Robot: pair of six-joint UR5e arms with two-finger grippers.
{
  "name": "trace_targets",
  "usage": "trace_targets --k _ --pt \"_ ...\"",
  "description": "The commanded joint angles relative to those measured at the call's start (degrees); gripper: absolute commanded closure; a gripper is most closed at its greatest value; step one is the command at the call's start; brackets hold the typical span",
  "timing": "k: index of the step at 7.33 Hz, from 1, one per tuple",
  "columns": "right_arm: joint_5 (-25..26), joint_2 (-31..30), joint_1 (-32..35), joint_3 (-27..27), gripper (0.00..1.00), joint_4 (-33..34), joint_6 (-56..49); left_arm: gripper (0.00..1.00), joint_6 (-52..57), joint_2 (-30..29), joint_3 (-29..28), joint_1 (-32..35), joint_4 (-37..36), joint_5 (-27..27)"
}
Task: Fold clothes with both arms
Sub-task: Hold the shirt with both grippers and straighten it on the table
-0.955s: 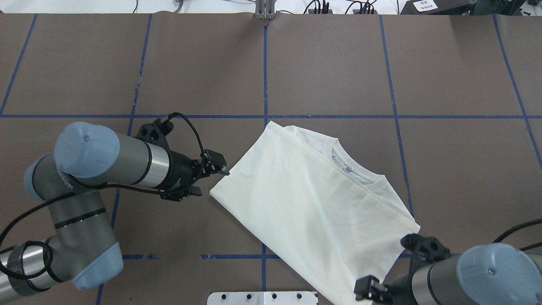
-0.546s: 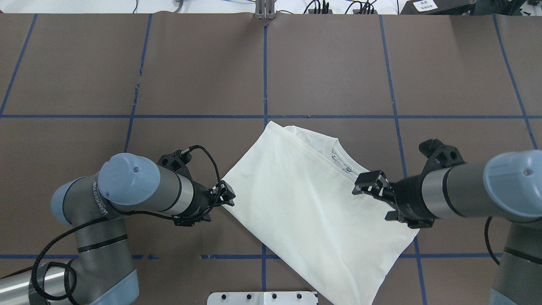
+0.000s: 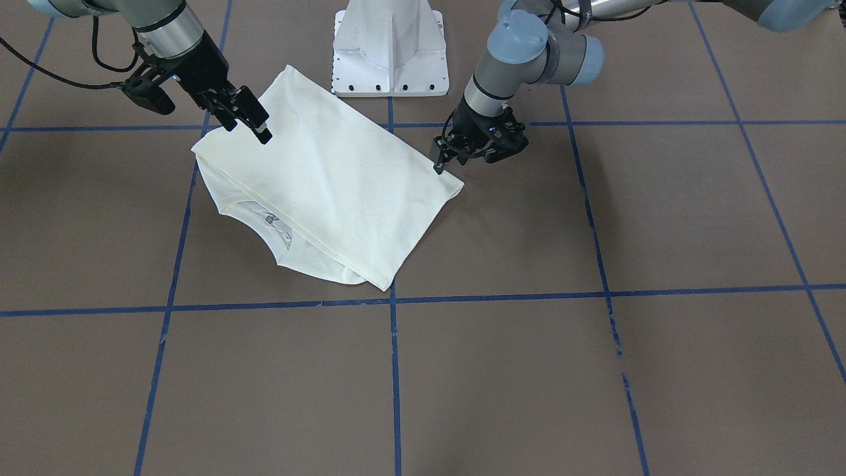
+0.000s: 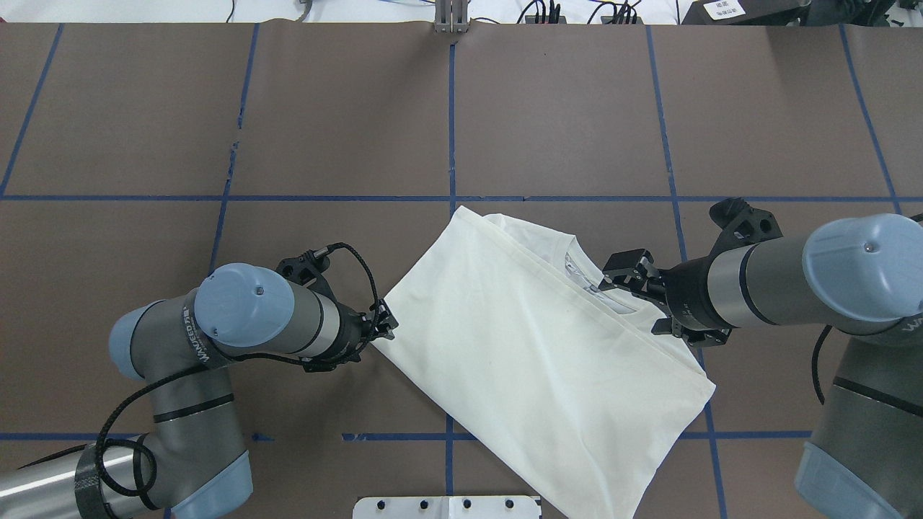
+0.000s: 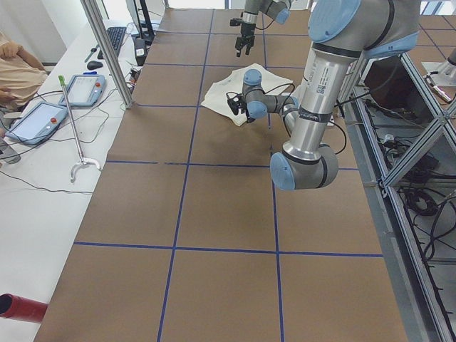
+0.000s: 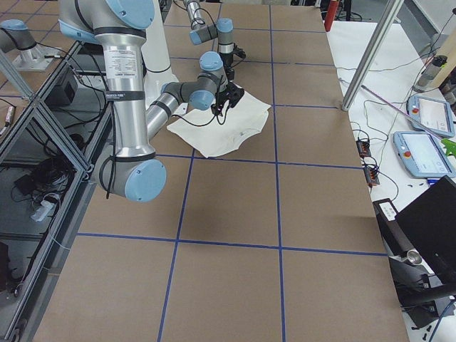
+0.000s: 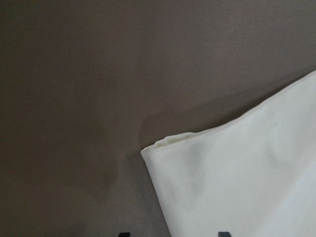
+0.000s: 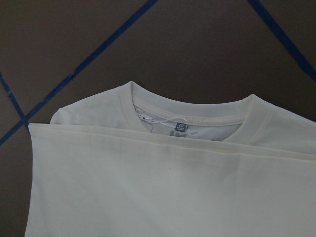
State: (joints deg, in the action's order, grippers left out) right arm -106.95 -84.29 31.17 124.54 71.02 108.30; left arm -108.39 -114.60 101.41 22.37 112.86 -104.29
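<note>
The clothes are one cream shirt (image 4: pixel 533 353), folded and lying diagonally on the brown table, plain side up, with its collar (image 8: pixel 192 116) and label peeking out at the far right edge. My left gripper (image 4: pixel 386 326) is low at the shirt's left corner (image 7: pixel 153 145). It is open, with the corner lying between the two fingertips at the bottom of the left wrist view. My right gripper (image 4: pixel 631 306) hovers open over the shirt beside the collar, nothing between its fingers. From across the table, the shirt (image 3: pixel 330 185) shows with the left gripper (image 3: pixel 444 162) and right gripper (image 3: pixel 248 132) at opposite ends.
The white pedestal base (image 4: pixel 447 507) stands at the near edge, close to the shirt's near corner. Blue tape lines grid the brown table (image 4: pixel 577 108). A bench along the table's far side holds tablets (image 5: pixel 35 121) and cables, with a person at its end.
My right arm swung from the shirt's near right corner up to the collar side. My left arm dropped in closer to the left corner. The shirt has not moved.
</note>
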Motion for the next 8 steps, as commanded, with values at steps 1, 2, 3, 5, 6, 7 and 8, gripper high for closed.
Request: trace_targets --k 1,2,3,5,6,7,8 --pt "0.16 0.44 0.04 -0.61 0.00 -0.18 -0.02 0.42 0.02 -0.62 -1.56 0.05 -0.01 0.84" --pt "0.25 0.44 0.04 -0.79 0.00 -0.18 -0.02 0.48 0.02 -0.71 -1.65 0.05 0.08 0.93" --pt "0.34 0.44 0.04 -0.88 0.00 -0.09 -0.02 0.58 0.02 -0.80 -2.18 0.22 0.08 0.93" --pt "0.43 0.53 0.04 -0.88 0.00 -0.18 -0.02 0.94 0.10 -1.24 -3.23 1.27 0.43 1.63" --pt "0.34 0.53 -0.05 -0.88 0.00 -0.18 -0.02 1.00 0.19 -1.24 -3.50 1.54 0.43 2.16" --pt "0.25 0.62 -0.05 -0.96 0.00 -0.18 -0.02 1.00 2.63 -1.24 -3.41 2.41 0.08 2.16" --pt "0.25 0.62 -0.05 -0.97 0.00 -0.18 -0.02 1.00 6.13 -1.24 -3.50 4.68 -0.01 2.16"
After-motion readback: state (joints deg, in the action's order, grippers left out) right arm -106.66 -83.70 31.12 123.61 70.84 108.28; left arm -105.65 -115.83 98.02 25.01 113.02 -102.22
